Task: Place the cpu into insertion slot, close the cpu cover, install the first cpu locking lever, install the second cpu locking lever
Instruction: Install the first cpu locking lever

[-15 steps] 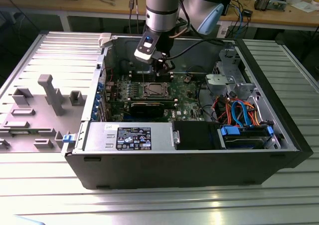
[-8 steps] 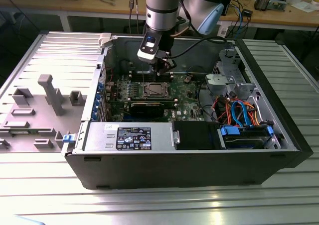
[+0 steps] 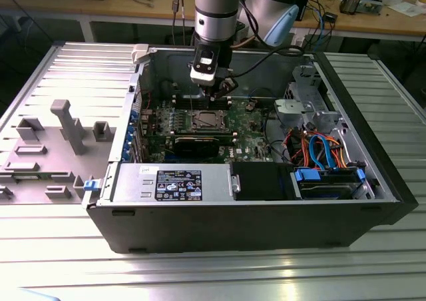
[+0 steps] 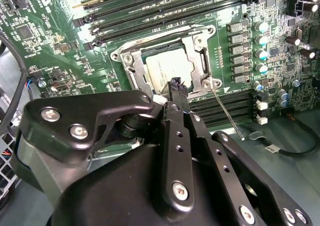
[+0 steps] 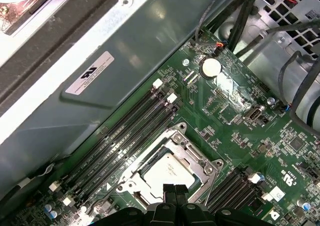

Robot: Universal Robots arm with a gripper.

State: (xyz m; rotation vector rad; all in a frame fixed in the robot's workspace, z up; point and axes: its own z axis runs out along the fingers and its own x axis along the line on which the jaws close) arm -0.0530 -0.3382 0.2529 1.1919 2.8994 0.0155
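Nearest the lens in the second wrist view, the end effector [image 4: 177, 88] hangs low over the socket with its fingertips pressed together and nothing visibly pinched between them. Directly beneath sits the cpu [image 4: 167, 68], silvery face up, seated in the insertion slot [image 4: 202, 43]. The cover [image 4: 132, 73] lies flat around it, its window framing the chip. One thin wire lever [image 4: 226, 111] stands free beside the socket, angled away across the memory slots [image 4: 150, 8] and unlatched. The state of the other lever cannot be told. Assessment: placement and cover closing appear complete, and the lever work is the step in hand. To do it well, contact should fall on the lever's outer end, not on the chip face or the cover. The push should follow the lever's own arc down and sideways under its catch. The rod is slender and springy, so a glancing contact could slip off onto the memory slots alongside. In the exterior view, the open case [image 3: 200, 221] rests on the ribbed tabletop [image 3: 200, 274]. It holds the motherboard [image 3: 249, 138], a graphics card [image 3: 200, 141] just beside the socket, a power supply [image 3: 176, 181], a drive bay [image 3: 326, 181] and orange and blue cables [image 3: 319, 148]. A grey fixture tray [image 3: 40, 154] lies at the exterior view's left, with upright blocks on it.
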